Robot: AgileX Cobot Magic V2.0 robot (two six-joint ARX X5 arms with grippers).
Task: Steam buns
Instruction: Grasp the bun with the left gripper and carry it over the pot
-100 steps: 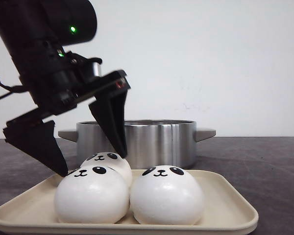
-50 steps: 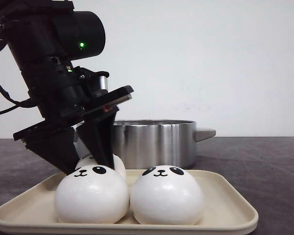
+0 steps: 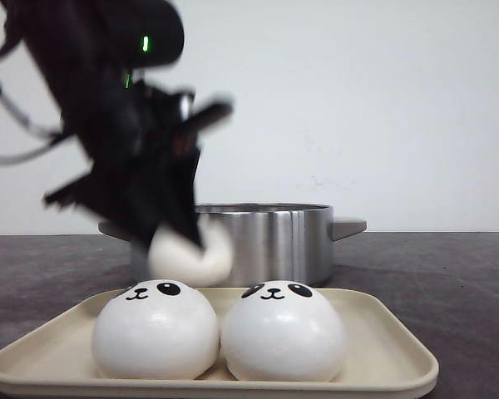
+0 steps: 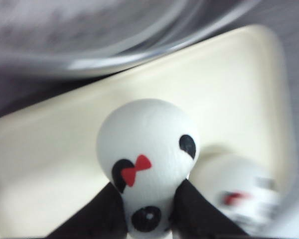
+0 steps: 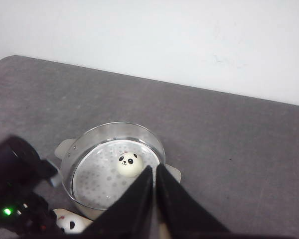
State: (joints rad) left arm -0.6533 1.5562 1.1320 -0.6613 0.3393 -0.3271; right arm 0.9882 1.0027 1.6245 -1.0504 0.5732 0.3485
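Left pincer [image 4: 148, 209] grips a panda bun [image 4: 147, 159] above tray [image 3: 382, 349], bound for steamer pot [image 3: 274, 241]. Right pincer [image 5: 154, 199] clenched, w/ nothing held.

Light was even and fairly bright, with soft shadows. In the front view the left arm [image 3: 125, 125] and the bun [image 3: 191, 253] it carried were smeared by motion blur; the two buns below them on the tray [image 3: 382, 366] stayed sharp. The left wrist view was soft, the pot rim [image 4: 114, 55] beyond the fingers streaked. The right wrist view was crisp, with a mild sheen inside the pot [image 5: 97, 177].
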